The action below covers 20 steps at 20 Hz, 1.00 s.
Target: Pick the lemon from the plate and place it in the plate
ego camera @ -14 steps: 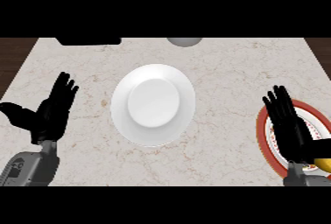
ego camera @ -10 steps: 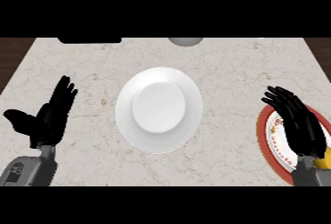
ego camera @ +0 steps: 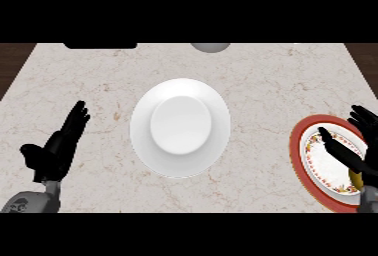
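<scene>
**Hands over a marble counter, lemon under the right one**

Right hand first: we see it over the red-rimmed plate, fingers spread apart and stretched toward the far side of that plate, palm down. We cannot say whether the fingers touch the plate's surface or hang just above it. A sliver of yellow shows just under the heel of this hand, at the near part of the red-rimmed plate; we take it for the lemon. Most of it is hidden by the hand, and the fingers are not curled round it.

Red-rimmed plate: white centre with a patterned ring inside the red band, partly cut by the view's right edge. It lies well to the right of the white plate, not touching it.

White plate: plain, nothing on it, about the middle of the counter.

Left hand: well to the left of the white plate, open, fingers straight and close together pointing away, thumb out to the side, resting near the counter's left part. It holds nothing.

Beyond the white plate, at the counter's far edge, we note a grey rounded object and, left of it, a dark flat shape; both are cut off and we cannot tell what they are.
</scene>
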### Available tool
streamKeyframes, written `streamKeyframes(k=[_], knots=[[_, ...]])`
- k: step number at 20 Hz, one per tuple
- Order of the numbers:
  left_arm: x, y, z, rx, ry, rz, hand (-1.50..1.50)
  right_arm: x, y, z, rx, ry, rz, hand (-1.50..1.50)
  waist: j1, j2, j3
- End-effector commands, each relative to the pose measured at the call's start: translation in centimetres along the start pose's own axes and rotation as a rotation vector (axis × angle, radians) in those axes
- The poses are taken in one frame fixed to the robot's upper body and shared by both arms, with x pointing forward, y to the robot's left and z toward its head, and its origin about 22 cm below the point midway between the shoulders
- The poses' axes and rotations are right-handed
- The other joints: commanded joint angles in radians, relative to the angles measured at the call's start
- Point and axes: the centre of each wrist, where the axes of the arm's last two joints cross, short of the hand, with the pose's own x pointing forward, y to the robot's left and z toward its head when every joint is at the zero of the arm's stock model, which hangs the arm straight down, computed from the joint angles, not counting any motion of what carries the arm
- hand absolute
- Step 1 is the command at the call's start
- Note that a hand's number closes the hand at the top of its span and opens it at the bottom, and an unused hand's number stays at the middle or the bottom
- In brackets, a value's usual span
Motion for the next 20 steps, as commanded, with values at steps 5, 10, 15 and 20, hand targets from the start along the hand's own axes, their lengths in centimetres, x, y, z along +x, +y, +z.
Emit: streamKeyframes(k=[5, 10, 15, 20], knots=[[-2.0, 0.7, 0.2, 0.007, -0.004, -0.018, 0.0, -1.2, -1.5, 4.2, -0.149, -0.083, 0.182, -1.5, -0.001, -0.002, 0.001], [-1.6, -0.6, -0.2, -0.003, 0.011, -0.004, 0.0, 2.1, -4.4, 6.3, -0.197, -0.049, 0.302, -1.5, -0.005, -0.003, 0.0], [-1.5, 0.3, 0.7, -0.021, -0.007, -0.015, 0.0, 3.5, -8.1, 6.8, -0.05, 0.161, 0.527, -1.5, 0.0, -0.001, -0.002], [-0.8, 0.3, -0.2, -0.014, -0.013, -0.027, 0.0, 4.7, -8.8, 6.6, 0.101, 0.325, 0.704, -1.5, 0.003, 0.002, -0.001]])
